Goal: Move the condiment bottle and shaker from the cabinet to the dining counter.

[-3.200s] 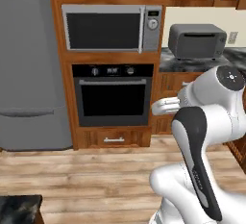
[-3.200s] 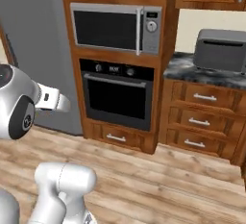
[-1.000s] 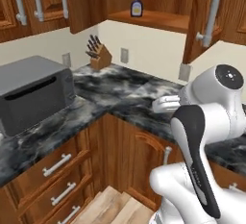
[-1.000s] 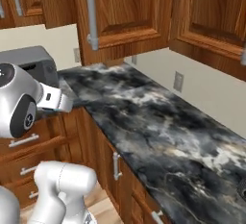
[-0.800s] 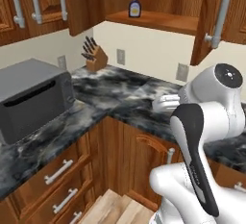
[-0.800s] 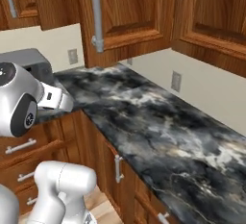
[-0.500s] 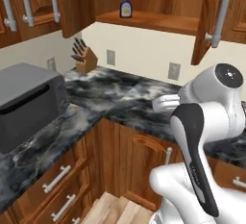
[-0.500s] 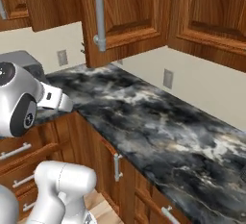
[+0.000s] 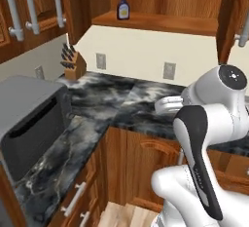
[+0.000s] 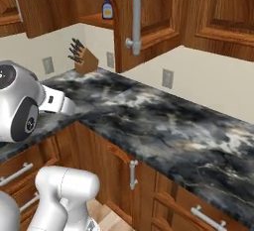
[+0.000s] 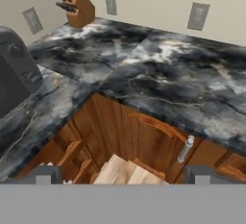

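Brown condiment bottle [image 9: 123, 11] stands upright on the open cabinet [image 9: 160, 22] shelf, at about one o'clock above the knife block [image 9: 74, 65]. End effector [image 11: 120, 175] is spread wide, empty, over the marbled tabletop [image 11: 178, 86] corner.

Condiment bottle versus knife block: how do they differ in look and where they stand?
The condiment bottle is dark with a pale label and stands on the cabinet shelf; the knife block is tan wood with dark handles, tilted, on the wall counter below. Both sit near the corner.
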